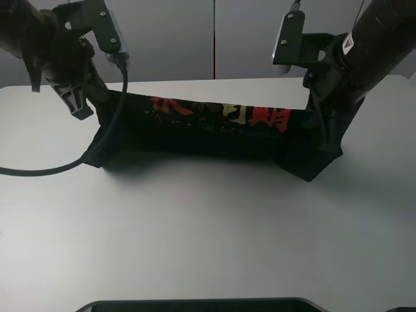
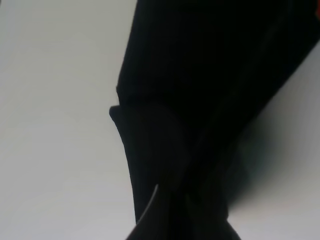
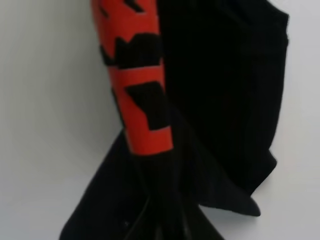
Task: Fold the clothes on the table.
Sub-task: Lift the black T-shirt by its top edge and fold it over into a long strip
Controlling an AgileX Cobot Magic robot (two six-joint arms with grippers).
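Black T-shirt (image 1: 208, 130) stretched taut, sagging

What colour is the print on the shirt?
Mostly red, some yellow, on the black shirt; clearest in the exterior high view.

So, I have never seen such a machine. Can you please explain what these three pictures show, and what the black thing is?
This is a robot with two arms, each ending in a gripper. The wide picture comes from a camera mounted high above a white table. The other two pictures come from small cameras on the wrists, so they look very close.

The black thing is a T-shirt with red and yellow characters printed on it. The left gripper and the right gripper each appear to hold one end, lifting the shirt's top edge off the table. The wrist pictures show mostly dark cloth; the right one also shows the red print.
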